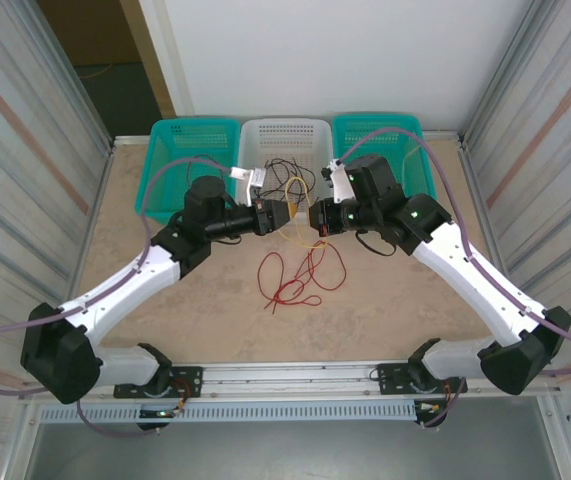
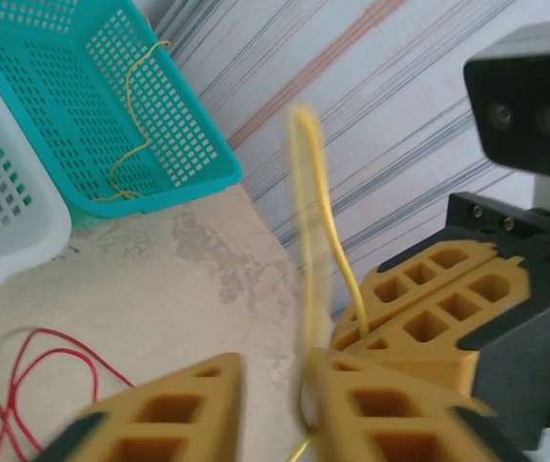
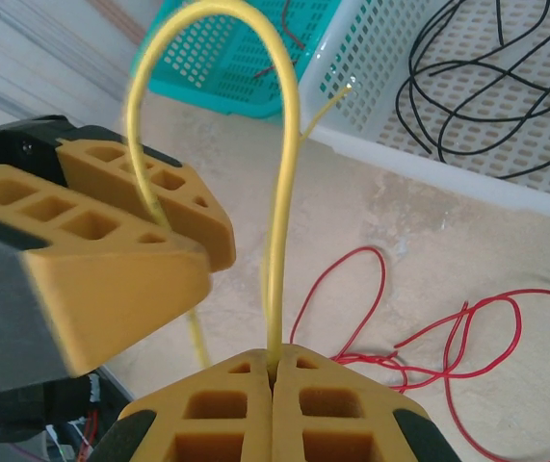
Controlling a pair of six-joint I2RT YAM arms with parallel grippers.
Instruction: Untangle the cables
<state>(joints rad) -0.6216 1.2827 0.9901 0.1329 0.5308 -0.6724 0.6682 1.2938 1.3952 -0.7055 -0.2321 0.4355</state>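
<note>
Two pincers meet on the yellow cable (image 3: 280,221) above the desk (image 1: 395,310), red cable (image 1: 283,293) at six o'clock: your right pincer (image 3: 273,371) clamps it, left pincer (image 2: 276,371) narrow, grip unclear; probably light, springy, slippery, so pinch near its loop.

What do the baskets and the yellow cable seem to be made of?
The baskets: moulded plastic, fairly matte, judging by the regular perforated grid walls. The yellow cable: probably plastic-insulated wire, smooth and slightly glossy; it holds a springy loop.

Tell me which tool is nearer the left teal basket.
Left. The left tool hangs just right of the left teal basket; the right tool faces it from farther right.
</note>
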